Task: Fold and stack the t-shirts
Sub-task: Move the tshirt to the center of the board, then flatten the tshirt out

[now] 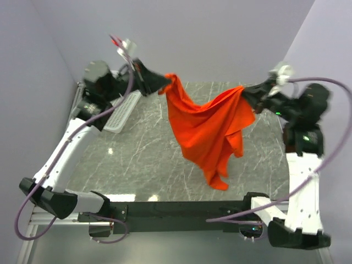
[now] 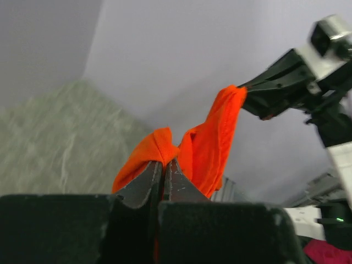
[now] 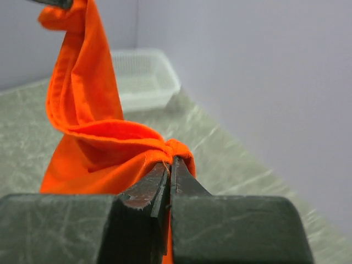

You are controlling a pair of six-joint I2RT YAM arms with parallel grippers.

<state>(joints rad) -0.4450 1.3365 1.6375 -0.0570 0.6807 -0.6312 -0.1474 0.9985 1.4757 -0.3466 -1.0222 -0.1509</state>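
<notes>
Basket: a white mesh basket [image 1: 122, 111] sits at the far left of the table [image 1: 137, 159], under the left arm and apart from the shirt
Left gripper: the left gripper [image 1: 163, 83] is raised over the far left of the table, with its jaws pinched tight on a bunched bit of shirt edge; its wrist view shows no gap between the fingertips
Shirt: the orange-red shirt [image 1: 206, 129] hangs in the air between the two grippers; its top edge sags in a shallow dip, and the body drapes down into a twisted tail right of centre, toward the near edge
Tail end: I cannot tell whether it touches the table
Long axis: the held edge runs left to right across the table, and the loose length falls away below it
Right gripper: the right gripper [image 1: 246, 95] is raised at the far right, with its jaws clamped on another bunched corner; its wrist view shows cloth knotted at the fingertips
Key relation: the cloth lies inward of both sets of jaws, to the right of the left pair and to the left of the right pair; most of the hanging cloth is nearer the right gripper
Step, as I judge: the shirt is being held up to open out, and no fold is made yet
Next move calls for: drawing the edge taut, then lowering it so the body lies flat
Risk: the twisted tail may land creased
</notes>
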